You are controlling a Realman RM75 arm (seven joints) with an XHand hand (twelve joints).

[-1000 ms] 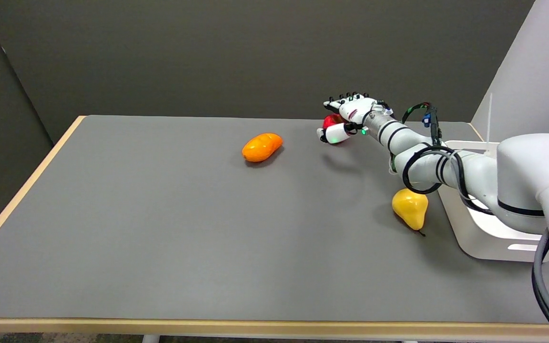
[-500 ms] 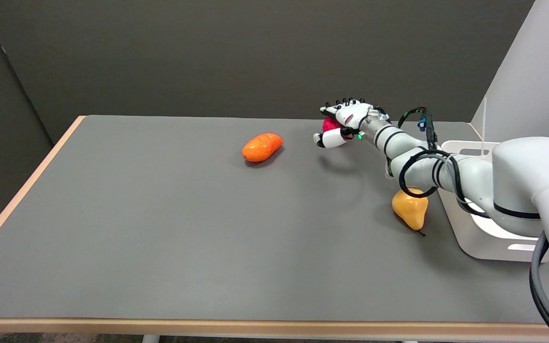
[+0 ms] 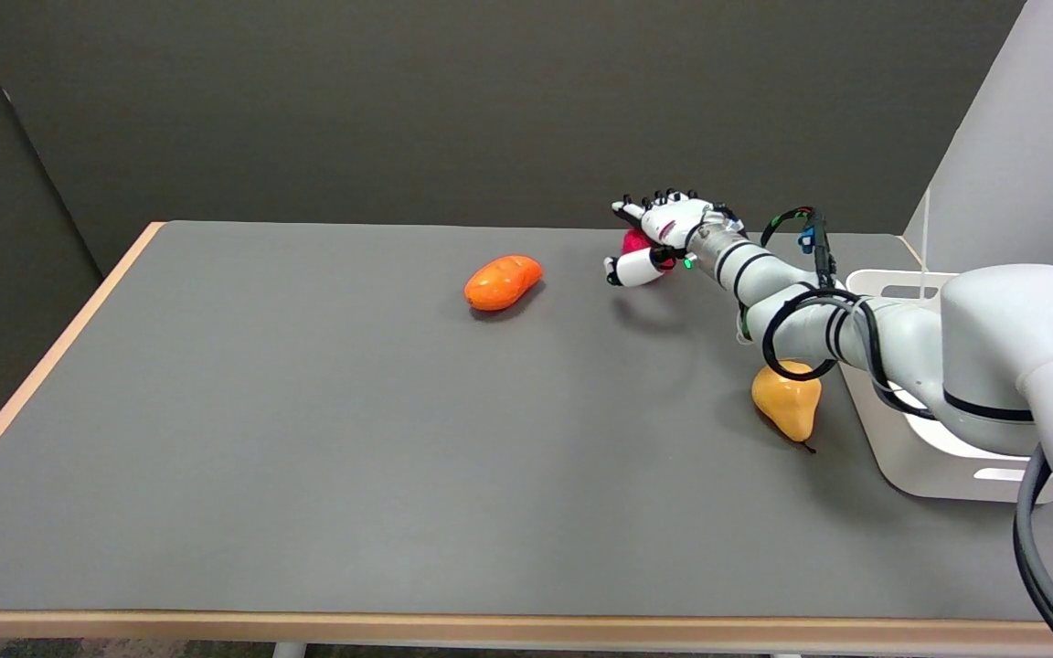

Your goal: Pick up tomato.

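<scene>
Three pieces of fruit show on the grey counter point(image 3: 307, 439): a red tomato point(image 3: 636, 241) in the upper right of the frame near the counter's far edge, an orange fruit point(image 3: 502, 281) to its left, and a yellow pear point(image 3: 787, 400) lower down toward the right side. The right hand point(image 3: 659, 233) reaches in on its white arm point(image 3: 819, 320) from the lower right and sits over the tomato. Its fingers point(image 3: 645, 203) arch across the top and far side of the tomato, while the thumb point(image 3: 632, 268) curls in along the near side, so the red fruit is enclosed between them; only a small red patch is visible between the white parts. The hand is cupped around the tomato but not yet gripping it, and whether the tomato is touching the counter or is just above it cannot be told from this view. A dark shadow lies on the counter below and slightly right of the hand. The orange fruit lies well apart from the hand, on its side with its own shadow beneath. The pear lies just beside a white tray point(image 3: 910, 448) at the right edge of the frame, partly under the arm's elbow, with its stem pointing toward the lower right. Black cables point(image 3: 805, 224) loop around the forearm.
</scene>
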